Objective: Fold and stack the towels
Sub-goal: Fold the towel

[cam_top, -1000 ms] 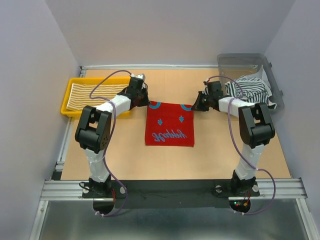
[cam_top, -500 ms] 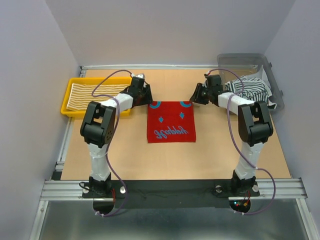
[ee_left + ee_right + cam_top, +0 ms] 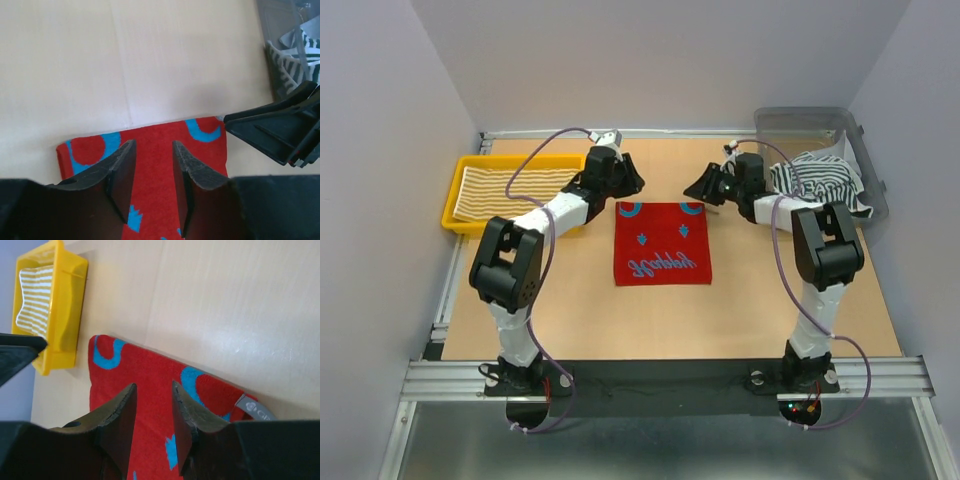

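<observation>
Red-blue towel (image 3: 661, 243) lies flat on table (image 3: 760, 310).

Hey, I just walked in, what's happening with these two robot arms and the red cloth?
The two arms are working through towels to fold and stack. A red-blue towel lies flat on the table, and the left jaws and right jaws hang open and empty near its far corners. A yellow-cream striped towel sits in the yellow tray; black-white striped cloth is heaped in the grey bin.

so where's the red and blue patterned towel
Top view: the red-and-blue patterned cloth towel lies flat mid-table, between the yellow plastic tray and grey bin.
</observation>
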Tool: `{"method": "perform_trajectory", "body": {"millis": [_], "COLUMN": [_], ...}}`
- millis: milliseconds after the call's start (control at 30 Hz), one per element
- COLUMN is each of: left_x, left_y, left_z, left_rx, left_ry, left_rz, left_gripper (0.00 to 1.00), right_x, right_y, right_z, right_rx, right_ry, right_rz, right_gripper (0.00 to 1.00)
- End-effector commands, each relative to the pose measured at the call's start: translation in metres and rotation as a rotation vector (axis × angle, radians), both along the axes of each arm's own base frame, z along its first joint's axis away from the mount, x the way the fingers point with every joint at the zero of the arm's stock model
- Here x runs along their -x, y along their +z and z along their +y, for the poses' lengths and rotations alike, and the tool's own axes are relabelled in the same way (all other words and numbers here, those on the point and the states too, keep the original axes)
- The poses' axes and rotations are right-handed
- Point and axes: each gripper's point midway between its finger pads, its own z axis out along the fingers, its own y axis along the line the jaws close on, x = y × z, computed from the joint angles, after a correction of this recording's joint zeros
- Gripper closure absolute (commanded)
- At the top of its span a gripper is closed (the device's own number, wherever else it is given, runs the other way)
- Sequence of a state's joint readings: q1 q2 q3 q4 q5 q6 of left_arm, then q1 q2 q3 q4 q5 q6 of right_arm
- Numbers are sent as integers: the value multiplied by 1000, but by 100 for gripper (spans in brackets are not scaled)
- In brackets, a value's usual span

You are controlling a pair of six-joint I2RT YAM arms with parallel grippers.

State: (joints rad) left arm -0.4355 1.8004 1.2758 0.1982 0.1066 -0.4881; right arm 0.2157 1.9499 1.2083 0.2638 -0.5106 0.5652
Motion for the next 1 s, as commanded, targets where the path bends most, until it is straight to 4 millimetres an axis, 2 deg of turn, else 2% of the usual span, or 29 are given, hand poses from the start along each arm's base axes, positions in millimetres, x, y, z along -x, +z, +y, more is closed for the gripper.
{"method": "perform_trajectory", "body": {"millis": [0,33,100,133,167,233,367,433,533,600,667,700,733,767,800,833,900,933,967], "left_x": [-5,-10,-14,-16,-19,-19,-18,-18,-21,-23,-24,-23,-21,-19,-16,-12,-1,5,14], "left_y": [-46,-46,-57,-71,-82,-96,-115,-118,-104,-86,-73,-57,-51,-45,-29,-26,-17,-2,-3], "left_z": [-11,-13,-10,-9,-3,5,22,30,31,31,33,33,35,33,33,37,31,32,35], "left_rx": [50,61,65,65,70,80,72,65,61,68,51,55,43,31,32,10,-11,-16,-41], "left_ry": [-29,-28,-11,-3,22,45,91,108,99,97,103,105,113,107,108,121,112,109,111], "left_rz": [59,42,53,68,88,107,131,130,96,67,61,35,33,23,0,8,3,-21,3], "left_gripper": [55,56,56,57,57,57,58,57,55,51,44,39,37,34,31,29,23,19,18], "right_x": [-10,-12,-16,-17,-19,-19,-23,-25,-28,-27,-33,-29,-29,-24,-22,-19,-4,2,10], "right_y": [-2,-16,-25,-39,-44,-61,-71,-68,-56,-47,-35,-30,-24,-24,-22,-12,-16,-18,-12], "right_z": [15,13,12,10,6,-4,-24,-35,-36,-38,-43,-47,-49,-51,-52,-52,-43,-41,-30], "right_rx": [-105,-96,-92,-83,-77,-60,-35,-25,5,63,147,185,207,241,258,276,355,393,455], "right_ry": [38,26,15,8,-5,-45,-111,-131,-116,-90,-82,-84,-83,-73,-67,-67,-14,-1,21], "right_rz": [-72,-53,-58,-38,-42,-19,-17,-29,-51,-52,-99,-85,-98,-96,-100,-116,-101,-95,-123], "right_gripper": [60,60,60,60,60,60,61,61,61,61,61,61,61,61,61,61,60,60,60]}}
